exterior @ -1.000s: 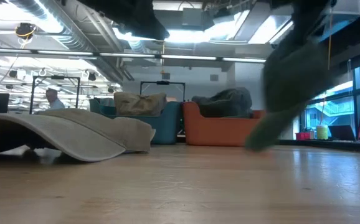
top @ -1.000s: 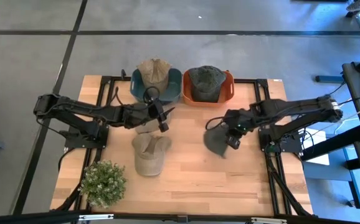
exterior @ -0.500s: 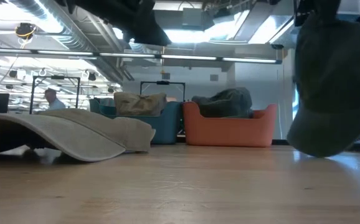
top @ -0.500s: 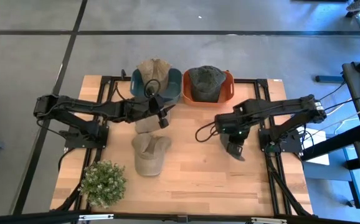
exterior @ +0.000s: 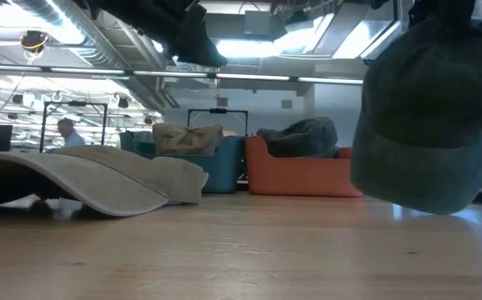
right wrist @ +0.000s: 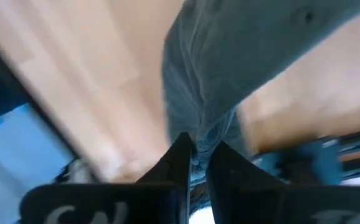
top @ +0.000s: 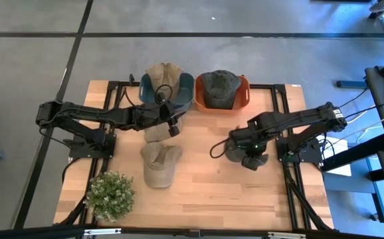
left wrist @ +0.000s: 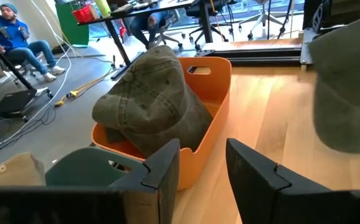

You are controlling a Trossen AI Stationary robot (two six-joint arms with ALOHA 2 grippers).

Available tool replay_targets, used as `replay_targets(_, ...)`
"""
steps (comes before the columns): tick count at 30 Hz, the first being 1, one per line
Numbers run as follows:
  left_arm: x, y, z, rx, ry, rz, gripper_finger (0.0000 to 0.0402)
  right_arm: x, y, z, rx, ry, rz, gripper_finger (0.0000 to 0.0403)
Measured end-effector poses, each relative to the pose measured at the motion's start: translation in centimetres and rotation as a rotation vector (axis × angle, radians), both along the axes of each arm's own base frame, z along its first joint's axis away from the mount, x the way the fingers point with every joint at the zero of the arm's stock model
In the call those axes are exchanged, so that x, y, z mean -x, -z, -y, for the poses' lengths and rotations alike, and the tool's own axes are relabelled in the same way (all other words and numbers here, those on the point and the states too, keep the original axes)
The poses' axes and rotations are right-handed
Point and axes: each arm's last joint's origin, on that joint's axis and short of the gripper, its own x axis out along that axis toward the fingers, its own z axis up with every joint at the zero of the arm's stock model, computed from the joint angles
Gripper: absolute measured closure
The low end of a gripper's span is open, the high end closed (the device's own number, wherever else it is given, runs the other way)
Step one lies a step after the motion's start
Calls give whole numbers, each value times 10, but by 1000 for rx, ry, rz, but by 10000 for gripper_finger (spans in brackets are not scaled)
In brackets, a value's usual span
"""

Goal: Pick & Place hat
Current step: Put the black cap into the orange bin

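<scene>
My right gripper (top: 246, 142) is shut on a dark green hat (top: 240, 154) over the table's right half. The low view shows the hat (exterior: 429, 125) hanging above the wood. My left gripper (top: 172, 123) is open and empty, above the table just near of the blue bin (top: 187, 93); in its wrist view the gripper (left wrist: 202, 165) faces the orange bin (left wrist: 214, 121). A tan hat (top: 159, 163) lies flat on the table, brim toward the near edge. My right gripper pinches a bunched fold of the dark green hat's cloth (right wrist: 200, 138) between its two fingers. The fingers come from above, pointing down. The hat hangs below them, clear of the table. Which part of the hat the fold belongs to I cannot tell.
The blue bin holds another tan hat (top: 165, 77), and the orange bin (top: 245, 94) holds another dark green hat (top: 219, 85). A potted plant (top: 110, 194) stands at the near left corner. Bare wood lies between the tan hat and the held hat.
My right gripper has turned and swung the dark green hat about, first toward the table's right edge, then back left. The hat now hangs more squarely below the fingers. My left gripper has crept slightly toward the far edge.
</scene>
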Motion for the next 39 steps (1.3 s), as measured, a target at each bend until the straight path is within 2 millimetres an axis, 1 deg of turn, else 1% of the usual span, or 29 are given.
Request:
replay_targets(4, 0, 0, 0, 0, 0, 0, 275, 0, 0, 1, 147, -74, 37, 373)
replay_targets(12, 1, 3, 0, 2, 0, -31, 278, -1, 0, 6, 334, -261, 66, 373)
replay_targets(14, 1, 3, 0, 2, -1, -30, 277, -1, 0, 6, 338, -284, 66, 373)
replay_targets(19, 1, 3, 0, 0, -7, -30, 275, -3, -1, 10, 295, -242, 59, 373)
replay_targets(22, 1, 3, 0, 0, -7, -29, 275, -5, -13, 10, 295, -263, 108, 373)
replay_targets(25, 1, 3, 0, 0, -7, -29, 278, -7, -33, 13, 340, -294, 190, 373)
replay_targets(28, 1, 3, 0, 0, -7, -29, 278, -8, -54, 22, 409, -329, 264, 373)
replay_targets(31, 1, 3, 0, 0, -7, -29, 276, -8, -67, 35, 508, -379, 286, 373)
replay_targets(34, 1, 3, 0, 0, -7, -29, 275, -8, -76, 48, 653, -467, 259, 373)
replay_targets(39, 1, 3, 0, 0, -7, -29, 277, -8, -85, 67, 1016, -645, 67, 373)
